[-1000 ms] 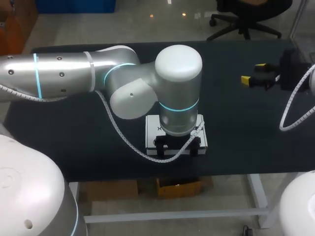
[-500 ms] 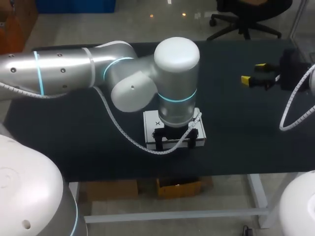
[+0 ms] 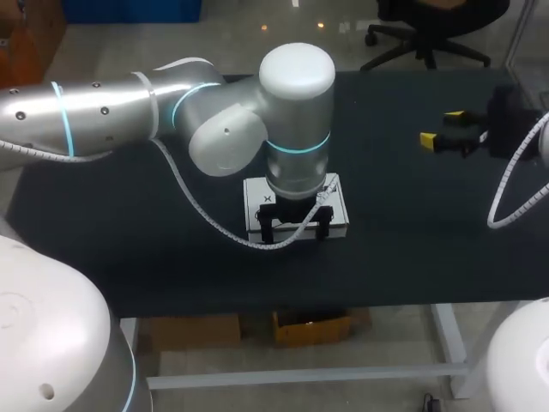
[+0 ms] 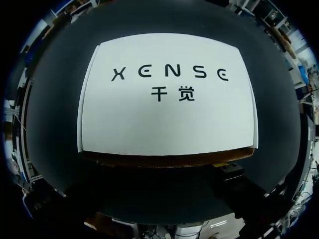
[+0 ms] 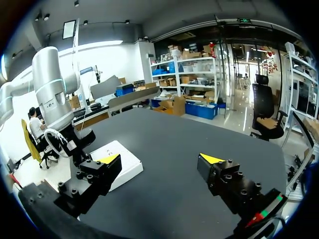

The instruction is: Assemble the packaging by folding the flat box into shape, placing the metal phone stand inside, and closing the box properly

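A white box (image 3: 256, 211) with dark print on its lid lies flat and closed on the black table (image 3: 412, 249), a little in from the front edge. My left gripper (image 3: 296, 233) stands over the box's near edge, open, its dark fingers (image 3: 267, 232) down at that edge. The left wrist view is filled by the lid (image 4: 164, 114), and one finger shows at the lower right. My right gripper (image 3: 446, 130) hovers open and empty at the far right. In its own view the right gripper (image 5: 160, 159) faces the box (image 5: 127, 162) across the table. No phone stand is in view.
My left arm's big elbow and wrist (image 3: 296, 120) hang over the table's middle and hide most of the box. A white cable (image 3: 206, 219) loops down from the arm to the gripper. The table's front edge (image 3: 343, 305) is close to the box.
My left arm has moved away from the front edge and slightly left, and the box has slid along with its gripper. The right arm has stayed still.
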